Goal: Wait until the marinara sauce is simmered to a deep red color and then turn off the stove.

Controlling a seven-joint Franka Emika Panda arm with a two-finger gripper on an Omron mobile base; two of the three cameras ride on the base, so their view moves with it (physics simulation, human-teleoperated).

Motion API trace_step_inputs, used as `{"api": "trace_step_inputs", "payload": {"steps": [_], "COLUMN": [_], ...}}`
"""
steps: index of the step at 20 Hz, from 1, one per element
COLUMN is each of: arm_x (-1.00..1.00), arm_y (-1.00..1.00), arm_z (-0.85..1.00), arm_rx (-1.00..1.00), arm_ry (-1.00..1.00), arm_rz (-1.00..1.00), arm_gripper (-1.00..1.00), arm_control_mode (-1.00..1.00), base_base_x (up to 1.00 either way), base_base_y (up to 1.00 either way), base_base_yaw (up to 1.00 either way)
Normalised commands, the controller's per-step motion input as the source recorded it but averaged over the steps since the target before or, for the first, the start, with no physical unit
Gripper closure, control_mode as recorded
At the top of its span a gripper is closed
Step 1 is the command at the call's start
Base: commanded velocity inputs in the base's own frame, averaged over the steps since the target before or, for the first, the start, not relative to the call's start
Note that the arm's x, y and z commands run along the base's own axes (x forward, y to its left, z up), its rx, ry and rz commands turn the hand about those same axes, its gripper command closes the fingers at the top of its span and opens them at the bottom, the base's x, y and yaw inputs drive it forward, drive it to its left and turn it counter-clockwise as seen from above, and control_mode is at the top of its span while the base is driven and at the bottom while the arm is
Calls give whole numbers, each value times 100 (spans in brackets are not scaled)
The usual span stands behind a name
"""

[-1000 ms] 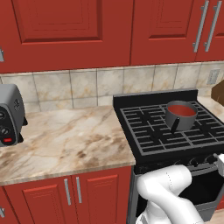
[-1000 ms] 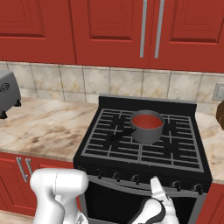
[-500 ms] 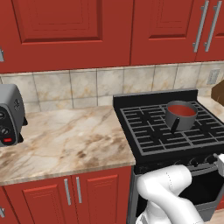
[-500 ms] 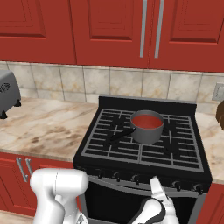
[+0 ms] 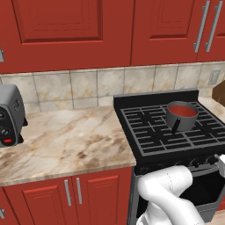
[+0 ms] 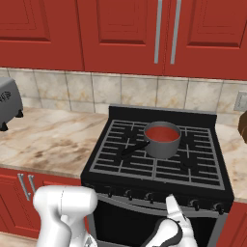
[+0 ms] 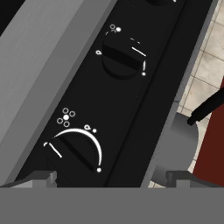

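The marinara sauce (image 6: 162, 133) is a smooth red disc inside the small grey saucepan (image 6: 163, 145), which stands on the rear middle grate of the black stove (image 6: 120, 164). From the left base the sauce (image 5: 183, 110) reads the same red. My gripper (image 6: 173, 211) hangs low before the stove's front knob row, fingers pointing forward. In the hand view the gripper (image 7: 109, 178) is open, its fingertips (image 7: 41, 177) wide apart just below a black knob (image 7: 75, 151). A second knob (image 7: 122, 57) lies farther along the panel.
A grey toaster (image 5: 9, 115) stands at the left end of the marble counter (image 5: 66, 140). Red cabinets hang above and below. A brown object (image 6: 242, 126) sits at the right edge beside the stove. The saucepan's dark handle (image 6: 134, 147) points front-left.
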Motion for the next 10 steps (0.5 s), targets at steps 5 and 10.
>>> {"api": "trace_step_inputs", "payload": {"steps": [5,10], "arm_x": [0,0], "arm_y": [0,0], "arm_z": [0,0], "arm_rx": [0,0], "arm_ry": [0,0], "arm_rz": [0,0], "arm_gripper": [-100,-100], "arm_control_mode": [-100,-100], "base_base_x": [0,0], "base_base_y": [0,0], "base_base_yaw": [0,0]}}
